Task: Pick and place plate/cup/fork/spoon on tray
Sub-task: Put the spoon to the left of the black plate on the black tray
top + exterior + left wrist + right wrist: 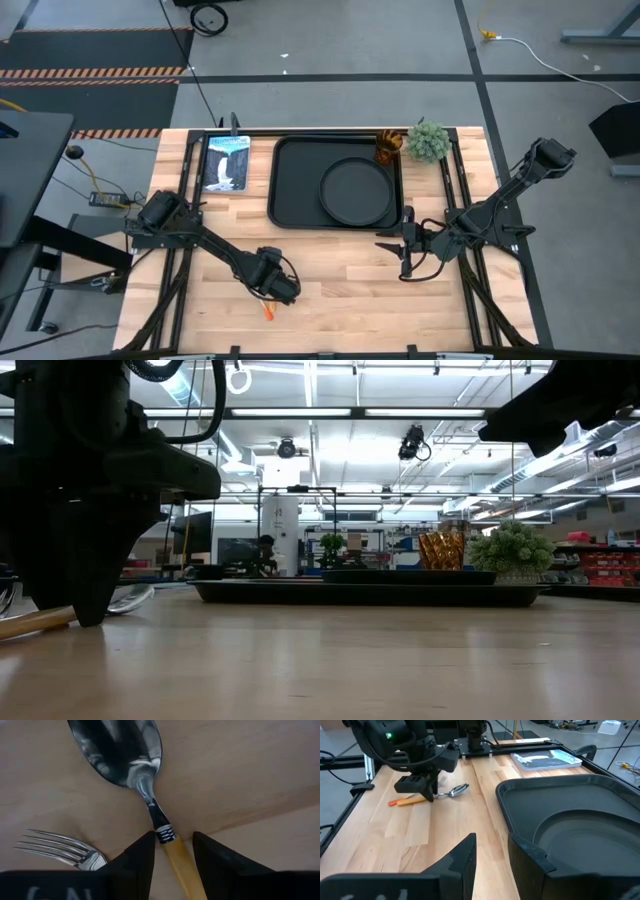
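Note:
The spoon (125, 755) lies flat on the wood near the table's near edge, the fork (60, 847) close beside it. Their orange handles also show in the high view (268, 310). My left gripper (172, 850) is open and low over the spoon, one finger on each side of the orange handle just behind the neck. The plate (357, 192) lies in the right half of the tray (295, 190). The cup (388, 146) stands in the tray's far right corner. My right gripper (405, 248) is open and empty, just off the tray's near right corner.
A green potted plant (428, 140) stands at the far right beside the cup. A blue-white picture card (226, 162) lies left of the tray. The tray's left half is bare. Bare wood lies between the tray and the near edge.

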Robot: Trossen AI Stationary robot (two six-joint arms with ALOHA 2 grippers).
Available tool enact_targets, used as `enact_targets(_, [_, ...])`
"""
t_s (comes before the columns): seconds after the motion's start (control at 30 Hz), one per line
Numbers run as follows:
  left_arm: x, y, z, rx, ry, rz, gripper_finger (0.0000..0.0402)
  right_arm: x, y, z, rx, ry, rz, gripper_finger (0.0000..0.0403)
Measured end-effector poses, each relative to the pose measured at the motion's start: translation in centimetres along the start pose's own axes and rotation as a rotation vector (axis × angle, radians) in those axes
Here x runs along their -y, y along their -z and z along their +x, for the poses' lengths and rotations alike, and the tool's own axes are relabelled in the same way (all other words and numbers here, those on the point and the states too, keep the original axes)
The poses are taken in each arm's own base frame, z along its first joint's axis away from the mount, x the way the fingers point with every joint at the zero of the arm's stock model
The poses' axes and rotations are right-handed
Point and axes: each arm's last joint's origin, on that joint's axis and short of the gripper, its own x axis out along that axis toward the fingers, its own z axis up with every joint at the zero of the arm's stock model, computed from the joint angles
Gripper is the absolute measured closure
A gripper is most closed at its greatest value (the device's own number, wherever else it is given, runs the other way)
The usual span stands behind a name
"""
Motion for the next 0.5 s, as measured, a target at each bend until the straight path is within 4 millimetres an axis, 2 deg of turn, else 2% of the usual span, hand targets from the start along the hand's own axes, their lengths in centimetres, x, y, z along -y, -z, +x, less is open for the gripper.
enact_targets(0.5, [-0.05,0.01,0.02,-0.006,-0.005,0.004,0.0261,0.01,-0.01,0.01,0.0,0.001,0.0,0.0284])
